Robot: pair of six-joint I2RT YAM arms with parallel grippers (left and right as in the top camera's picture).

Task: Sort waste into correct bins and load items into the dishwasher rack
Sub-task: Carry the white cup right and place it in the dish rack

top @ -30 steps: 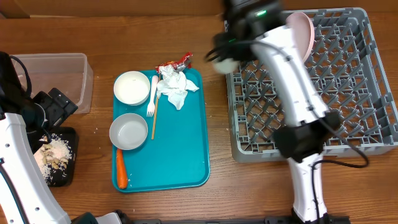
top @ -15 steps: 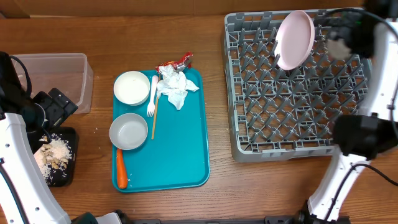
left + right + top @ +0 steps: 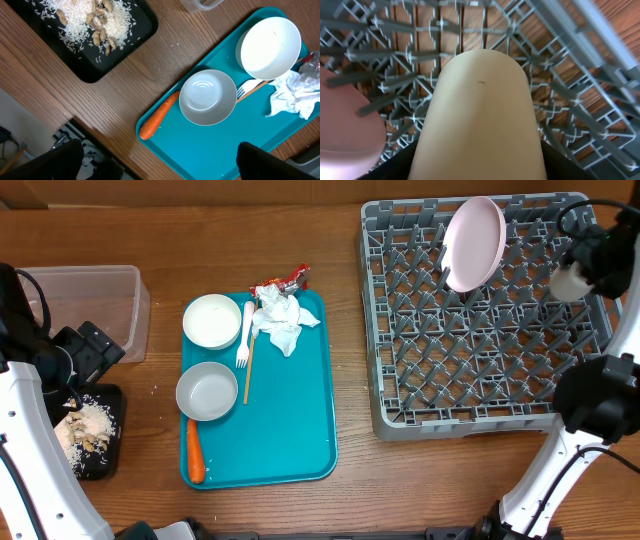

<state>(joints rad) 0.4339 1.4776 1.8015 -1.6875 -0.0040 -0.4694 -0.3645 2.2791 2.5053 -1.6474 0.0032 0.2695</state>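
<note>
The wooden surface (image 3: 350, 480) carried four things: a clear plastic tub (image 3: 137, 310) at the left edge, a black tray (image 3: 112, 405) near it, a teal tray (image 3: 290, 420) in the middle, and a grey dishwasher rack (image 3: 470, 423) on the right.

I see my left arm (image 3: 20, 420) at the tabletop's left edge, left gripper (image 3: 160, 162) spread wide — right arm (image 3: 595, 395) toward the far-right corner, right gripper (image 3: 588, 265) clasping a cup (image 3: 480, 115).

A: Light?
B: Bright, even, from above. Tabletop (image 3: 350, 500) reads warm. Shadows soft & short, w/ a thin one along the teal tray (image 3: 300, 430) edge.
A: Glare, blur?
B: Faint sheen inside bowl (image 3: 207, 96) in left wrist view, otherwise sharp. Right wrist pic: pale cup (image 3: 482, 115) v. close, out of focus. Pink plate (image 3: 345, 130) blurred too. Rack (image 3: 565, 100) behind somewhat sharper. Overhead crisp.
</note>
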